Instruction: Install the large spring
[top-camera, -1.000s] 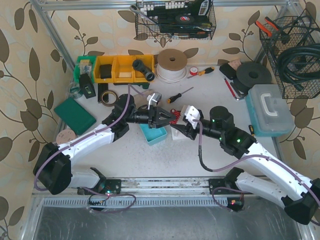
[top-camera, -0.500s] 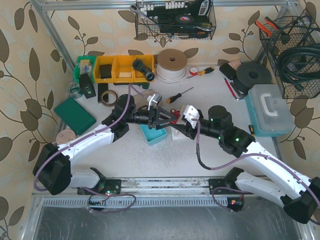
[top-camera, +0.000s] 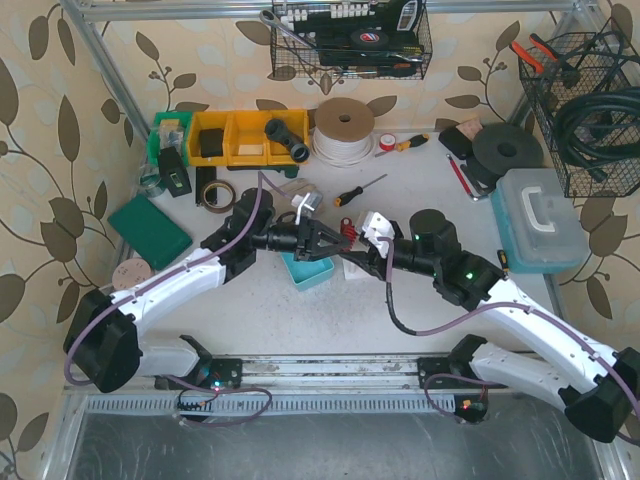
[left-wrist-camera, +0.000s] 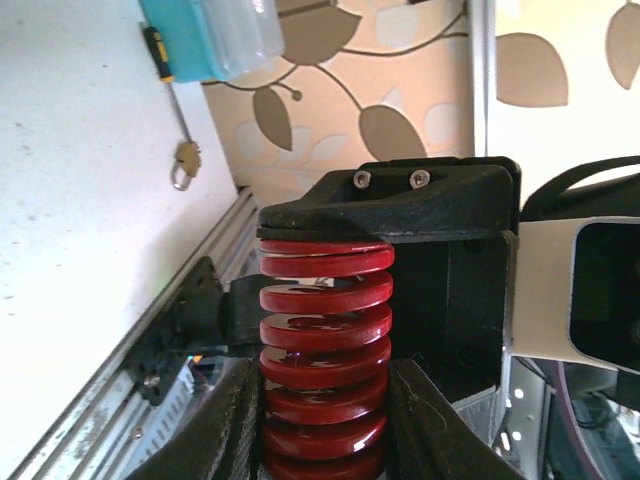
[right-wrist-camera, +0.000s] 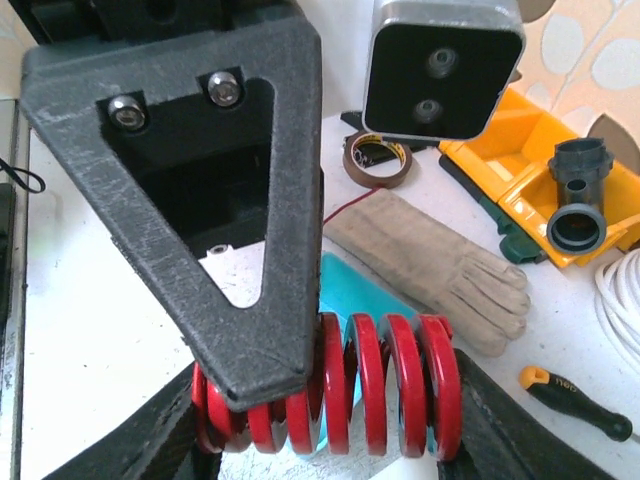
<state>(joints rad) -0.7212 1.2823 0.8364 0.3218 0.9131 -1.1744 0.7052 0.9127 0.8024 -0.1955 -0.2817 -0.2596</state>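
Observation:
The large red spring (top-camera: 346, 233) hangs above the table's middle, held between both grippers. My left gripper (top-camera: 330, 238) is shut on its sides; in the left wrist view the spring (left-wrist-camera: 325, 360) stands between my two fingers (left-wrist-camera: 235, 420) at my left gripper (left-wrist-camera: 325, 430). The spring's far end butts against the right gripper's black finger (left-wrist-camera: 400, 205). My right gripper (top-camera: 358, 246) spans the spring (right-wrist-camera: 400, 385) end to end, its jaws touching both end coils at my right gripper (right-wrist-camera: 330, 440). The left gripper's triangular finger (right-wrist-camera: 250, 250) covers the spring's left coils.
A teal box (top-camera: 305, 268) and a white part (top-camera: 355, 268) lie under the grippers. A tan glove (right-wrist-camera: 430, 260), tape roll (top-camera: 215, 193), screwdriver (top-camera: 358, 190), yellow bins (top-camera: 250, 135), cable spool (top-camera: 345, 128), green pad (top-camera: 150, 230) and a blue-grey case (top-camera: 540, 220) surround them.
The right gripper has barely moved. The left gripper with the spring has drawn slightly left.

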